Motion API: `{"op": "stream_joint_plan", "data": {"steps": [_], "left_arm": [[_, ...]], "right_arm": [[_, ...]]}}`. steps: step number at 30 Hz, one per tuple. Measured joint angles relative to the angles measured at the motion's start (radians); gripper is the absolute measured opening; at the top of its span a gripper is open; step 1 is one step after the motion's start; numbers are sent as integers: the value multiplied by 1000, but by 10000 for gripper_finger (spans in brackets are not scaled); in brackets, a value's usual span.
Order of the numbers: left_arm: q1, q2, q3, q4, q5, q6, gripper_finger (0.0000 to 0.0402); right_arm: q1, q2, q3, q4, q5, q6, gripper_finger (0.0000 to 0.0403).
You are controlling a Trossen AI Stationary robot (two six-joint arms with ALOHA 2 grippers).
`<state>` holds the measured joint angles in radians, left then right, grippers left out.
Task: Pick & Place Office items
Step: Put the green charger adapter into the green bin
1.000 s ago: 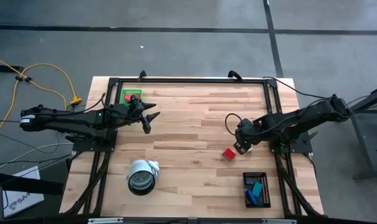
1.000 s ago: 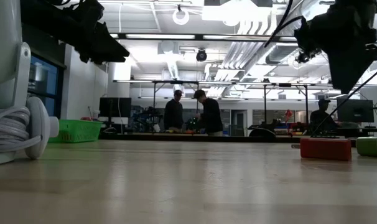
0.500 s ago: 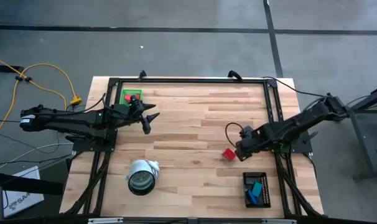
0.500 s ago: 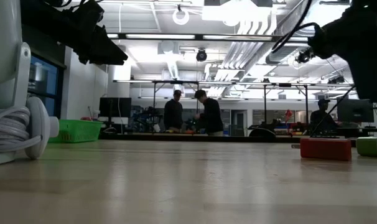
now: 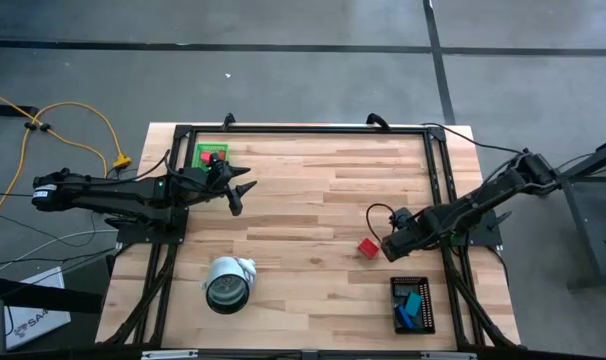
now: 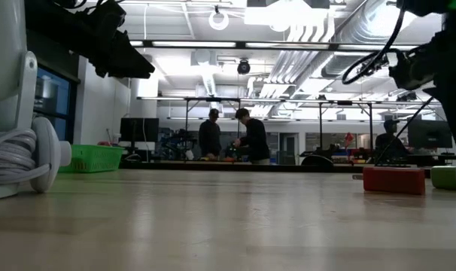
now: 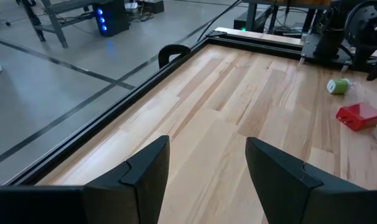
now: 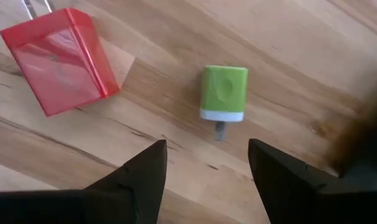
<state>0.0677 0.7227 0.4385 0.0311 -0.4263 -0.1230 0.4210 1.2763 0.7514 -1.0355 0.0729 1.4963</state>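
My right claw hung released just above the green-and-white piece, the red block lying near beside it on bare bench. The black tray with blue bits sat beyond, by the bench edge. My left claw waited released near the green tray.

You can read only "SAM" on the white box lying on the floor. Its remaining letters are cut off.
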Motion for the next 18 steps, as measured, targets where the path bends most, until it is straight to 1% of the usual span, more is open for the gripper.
{"op": "stream_joint_plan", "data": {"steps": [8,13,18], "left_arm": [[0,0,0,0,0,0,205],[0,0,0,-1,0,0,205],[0,0,0,-1,0,0,205]], "right_arm": [[-4,0,-46,41,7,-3,213],[-5,0,-87,109,8,-4,213],[-5,0,-108,122,54,-4,213]]}}
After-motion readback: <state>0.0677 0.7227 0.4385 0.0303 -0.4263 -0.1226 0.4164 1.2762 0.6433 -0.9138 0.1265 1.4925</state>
